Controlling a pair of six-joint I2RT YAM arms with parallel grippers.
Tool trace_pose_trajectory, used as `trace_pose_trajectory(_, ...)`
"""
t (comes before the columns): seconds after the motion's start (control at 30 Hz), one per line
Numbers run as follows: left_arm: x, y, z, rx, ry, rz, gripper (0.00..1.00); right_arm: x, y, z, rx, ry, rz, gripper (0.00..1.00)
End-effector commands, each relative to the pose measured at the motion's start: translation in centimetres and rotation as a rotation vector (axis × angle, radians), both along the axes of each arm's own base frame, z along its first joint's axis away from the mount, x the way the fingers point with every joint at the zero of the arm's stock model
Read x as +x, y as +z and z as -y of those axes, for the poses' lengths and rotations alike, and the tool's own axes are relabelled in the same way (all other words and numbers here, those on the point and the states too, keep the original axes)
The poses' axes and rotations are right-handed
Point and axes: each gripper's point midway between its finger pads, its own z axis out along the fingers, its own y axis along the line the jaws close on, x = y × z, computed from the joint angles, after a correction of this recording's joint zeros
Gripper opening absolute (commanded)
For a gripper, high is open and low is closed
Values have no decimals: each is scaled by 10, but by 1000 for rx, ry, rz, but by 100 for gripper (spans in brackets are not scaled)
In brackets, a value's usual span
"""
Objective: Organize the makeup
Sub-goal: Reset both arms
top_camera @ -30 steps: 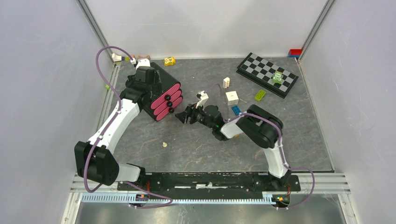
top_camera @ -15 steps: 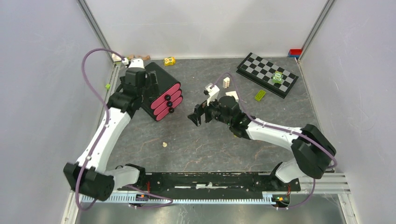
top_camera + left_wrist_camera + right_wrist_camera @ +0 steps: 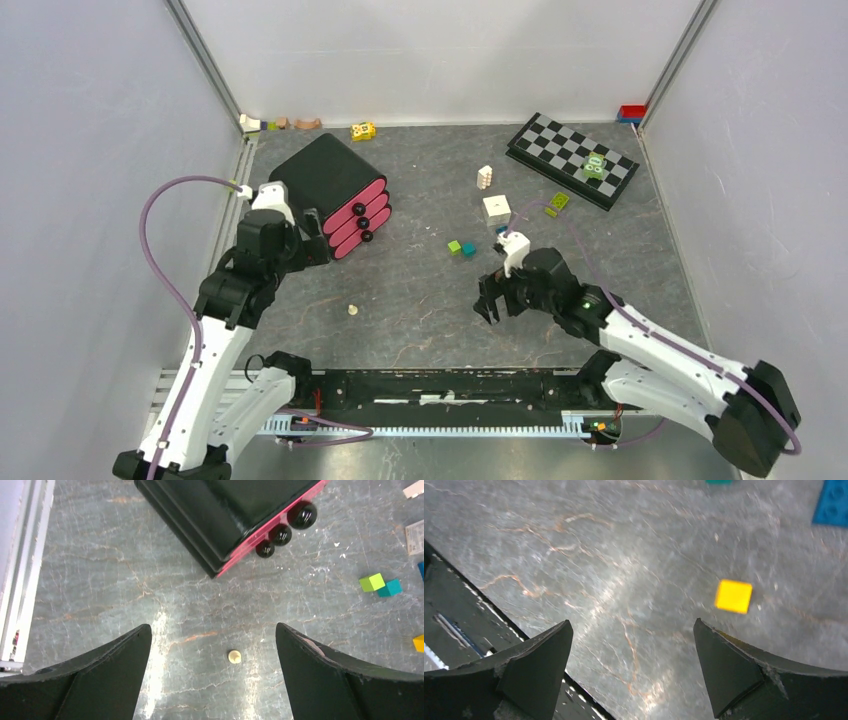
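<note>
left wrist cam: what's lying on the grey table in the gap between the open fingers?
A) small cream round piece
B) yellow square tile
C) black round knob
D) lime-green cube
A: the small cream round piece lies alone on the grey table, framed by the open fingers of the left gripper and touching neither. The lime-green cube sits well off to the right.

Bright even light, glare on tabletop point(image 3: 614, 590), mild blur

Jaws spread, empty; left arm point(image 3: 205, 345), right arm point(image 3: 650, 345) extended forward, only the right apparently low.
</note>
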Motion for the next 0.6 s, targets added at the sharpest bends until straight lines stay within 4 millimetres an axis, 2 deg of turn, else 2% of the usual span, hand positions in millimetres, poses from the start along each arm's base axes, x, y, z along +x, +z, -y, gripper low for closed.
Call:
trace_pose_trajectory(0.0,-13,-13,2,-51,19,-33,100,-14,-21,34,-28,-135,-72,98)
trace_pose_trajectory(0.17,-15,-12,1,-60,25,-14,100,-9,-28,57,-21,-255,-65,98)
trace_pose_trajectory(0.33,-15,-10,2,-71,18,11,100,13,-9,80,-45,-388,-5,98)
trace_pose_trajectory(0.47,-15,-9,2,-72,19,23,100,43,27,97,-62,-470,63,98)
trace_pose_trajectory(0.57,-17,-5,3,-79,8,46,100,67,72,92,-54,-462,131,98)
